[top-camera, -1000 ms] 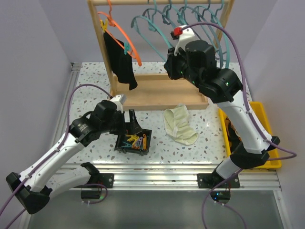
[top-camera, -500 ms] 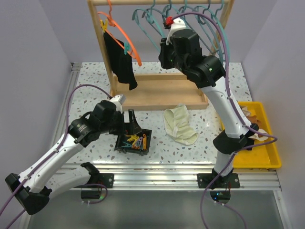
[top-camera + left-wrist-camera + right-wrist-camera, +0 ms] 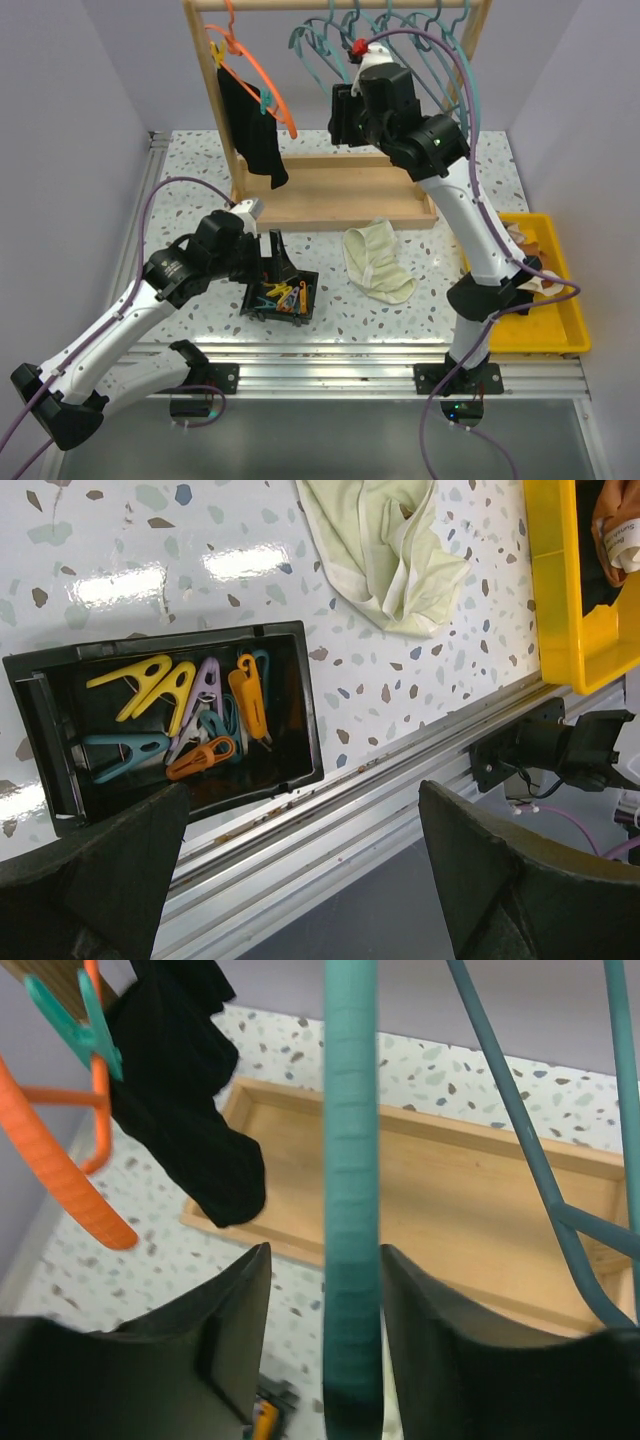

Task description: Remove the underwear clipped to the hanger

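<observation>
The black underwear [image 3: 255, 125] hangs from an orange hanger [image 3: 268, 82] on the wooden rack, held by a teal clip [image 3: 265, 104]. The right wrist view shows the black piece [image 3: 185, 1110], the clip [image 3: 75, 1010] and the orange hanger [image 3: 60, 1170] at upper left. The cream-white brief [image 3: 378, 260] lies loose on the table, also in the left wrist view [image 3: 385, 550]. My right gripper [image 3: 338, 115] is high among the teal hangers, right of the black piece. It is open [image 3: 325, 1260], with a teal hanger bar [image 3: 350, 1160] between its fingers. My left gripper [image 3: 280, 262] is open and empty [image 3: 300, 800] over the clothespin bin.
A black bin [image 3: 282, 296] of coloured clothespins [image 3: 195, 710] sits at the front centre. Several teal hangers [image 3: 400, 40] hang on the rail. The wooden rack base [image 3: 340, 195] lies behind the brief. A yellow tray [image 3: 540, 330] with clothes is at the right edge.
My right arm has moved a little among the teal hangers, which shifted. The left arm, the brief and the black piece have not moved.
</observation>
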{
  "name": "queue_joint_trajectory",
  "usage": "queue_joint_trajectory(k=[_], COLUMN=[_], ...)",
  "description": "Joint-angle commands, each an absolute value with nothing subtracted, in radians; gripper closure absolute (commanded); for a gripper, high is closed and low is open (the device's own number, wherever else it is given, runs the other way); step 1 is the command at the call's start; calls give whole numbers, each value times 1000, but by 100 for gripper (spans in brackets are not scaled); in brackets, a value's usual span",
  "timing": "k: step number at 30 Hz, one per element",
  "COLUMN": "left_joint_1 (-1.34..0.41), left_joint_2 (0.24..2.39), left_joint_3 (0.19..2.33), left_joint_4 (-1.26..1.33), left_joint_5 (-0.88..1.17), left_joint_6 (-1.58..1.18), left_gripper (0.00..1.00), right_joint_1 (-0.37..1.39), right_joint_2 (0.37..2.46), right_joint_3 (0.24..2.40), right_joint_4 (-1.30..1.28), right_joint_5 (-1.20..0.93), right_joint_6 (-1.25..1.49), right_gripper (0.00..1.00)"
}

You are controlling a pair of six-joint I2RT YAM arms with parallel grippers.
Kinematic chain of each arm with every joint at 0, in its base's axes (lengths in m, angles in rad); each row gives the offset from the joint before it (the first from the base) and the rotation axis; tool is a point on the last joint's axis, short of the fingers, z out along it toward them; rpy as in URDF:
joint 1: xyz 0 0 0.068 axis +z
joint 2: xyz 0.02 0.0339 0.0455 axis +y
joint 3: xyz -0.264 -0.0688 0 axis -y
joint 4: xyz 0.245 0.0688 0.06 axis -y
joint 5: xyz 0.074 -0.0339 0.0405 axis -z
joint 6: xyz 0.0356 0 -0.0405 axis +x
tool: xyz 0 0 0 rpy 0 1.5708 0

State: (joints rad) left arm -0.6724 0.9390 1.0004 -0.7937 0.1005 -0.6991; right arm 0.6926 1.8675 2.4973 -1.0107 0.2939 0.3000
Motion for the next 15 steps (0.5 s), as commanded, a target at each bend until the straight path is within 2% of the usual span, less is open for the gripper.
queue_joint_trajectory(k=[1, 3, 4, 5, 7, 8, 12, 15], left_joint_1=[-667, -667, -667, -667, -667, -667, -667, -667], left_joint_2=[922, 925, 927, 928, 933, 933, 931, 931], left_joint_3=[1025, 1049, 1055, 1069, 1084, 1095, 1115, 1115], left_joint_4=[-775, -781, -784, -782, -795, -796, -798, -799], left_joint_5=[107, 100, 98, 97, 89, 87, 74, 69], left_joint_6=[-715, -715, -712, -710, -709, -709, -709, -706], left_gripper=[0, 0, 0, 0, 0, 0, 0, 0], right_joint_1=[692, 695, 698, 707, 744, 762, 915, 940], right_joint_2=[1780, 1724, 1656, 1620, 1498, 1455, 1249, 1137], right_joint_3=[2421, 2325, 2281, 2234, 2068, 1913, 1522, 1240], right_joint_4=[-991, -988, -986, -988, -999, -991, -950, -879], right_joint_5=[258, 235, 210, 210, 204, 204, 259, 304], right_joint_6=[310, 314, 314, 310, 307, 314, 389, 495], right_gripper=[44, 31, 14, 11, 7, 5, 3, 3])
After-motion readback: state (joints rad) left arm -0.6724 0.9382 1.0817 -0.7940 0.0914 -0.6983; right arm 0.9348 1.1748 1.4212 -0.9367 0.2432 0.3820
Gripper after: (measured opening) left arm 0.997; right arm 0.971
